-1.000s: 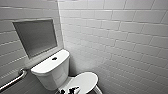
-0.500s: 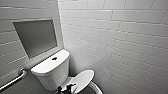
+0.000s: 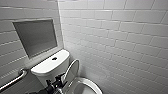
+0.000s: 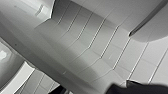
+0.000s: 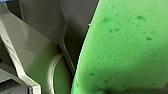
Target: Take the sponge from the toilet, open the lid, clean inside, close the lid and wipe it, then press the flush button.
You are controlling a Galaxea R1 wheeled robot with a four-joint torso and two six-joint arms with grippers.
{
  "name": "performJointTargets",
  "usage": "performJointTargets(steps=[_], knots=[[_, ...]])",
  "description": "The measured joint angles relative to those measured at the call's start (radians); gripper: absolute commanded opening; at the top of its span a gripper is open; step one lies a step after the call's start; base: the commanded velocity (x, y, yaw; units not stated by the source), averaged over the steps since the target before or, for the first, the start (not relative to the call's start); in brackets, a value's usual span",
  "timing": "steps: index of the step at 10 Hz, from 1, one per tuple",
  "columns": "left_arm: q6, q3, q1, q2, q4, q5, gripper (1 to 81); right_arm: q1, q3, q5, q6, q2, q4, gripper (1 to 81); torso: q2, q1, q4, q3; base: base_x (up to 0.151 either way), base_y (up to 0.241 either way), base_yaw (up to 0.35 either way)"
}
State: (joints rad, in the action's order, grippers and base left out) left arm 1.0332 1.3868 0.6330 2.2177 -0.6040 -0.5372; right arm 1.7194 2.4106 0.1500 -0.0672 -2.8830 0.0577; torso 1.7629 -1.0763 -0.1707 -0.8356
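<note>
Right wrist view: the right end effector appears pinched on the bright green soft sponge (image 5: 125,45), which sits close against the camera. Head view: the left end effector (image 3: 58,82), wide open, sits at the white oval lid (image 3: 73,65), which stands raised against the tank of the white glossy ceramic toilet (image 3: 50,67). The bowl lies open just below.

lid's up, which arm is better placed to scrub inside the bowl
Right, likely. The green sponge sits right up against the right wrist camera, so that arm seems to carry it; the lid stands raised over the bowl.
</note>
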Motion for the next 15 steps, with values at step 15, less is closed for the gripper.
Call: performJointTargets(steps=[15], knots=[[0.200,0.152,0.130,-0.067,0.016,-0.108,81.1,0.005,-0.001,0.007,0.000,-0.002,0.000,1.0,0.000,0.000,0.000,0.000,0.000,0.000,0.000]])
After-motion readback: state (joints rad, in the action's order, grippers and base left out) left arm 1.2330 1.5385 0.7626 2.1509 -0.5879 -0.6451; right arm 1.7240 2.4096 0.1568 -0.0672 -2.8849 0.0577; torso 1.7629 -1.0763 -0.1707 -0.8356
